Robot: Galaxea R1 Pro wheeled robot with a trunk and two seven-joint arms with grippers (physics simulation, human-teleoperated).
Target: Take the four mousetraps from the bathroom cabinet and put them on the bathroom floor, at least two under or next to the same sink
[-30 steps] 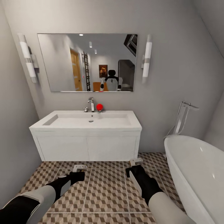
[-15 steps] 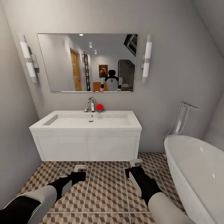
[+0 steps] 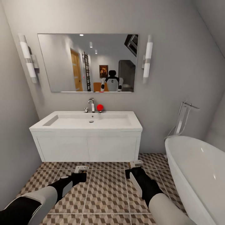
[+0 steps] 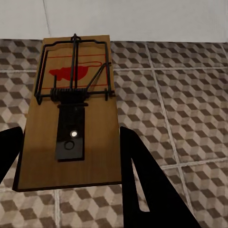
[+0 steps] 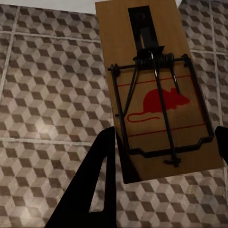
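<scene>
Cube-pattern bathroom floor [image 3: 106, 193] runs under the white sink [image 3: 87, 122] at 12 o'clock. Left fingers [image 3: 82, 169] pinch one mousetrap [image 4: 71, 114], right fingers [image 3: 136, 163] another mousetrap [image 5: 159, 90], both above the tiles.

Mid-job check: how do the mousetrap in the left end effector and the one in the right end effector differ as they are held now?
In the head view, the tan wooden mousetrap in the left end effector sits lower in the picture, before the white vanity's left door; the tan wooden mousetrap in the right end effector sits higher, near the vanity's right corner. The left trap has its red mouse mark at the far end from the fingers; the right trap has it between them. Both are held over the cube-patterned tile floor.
</scene>
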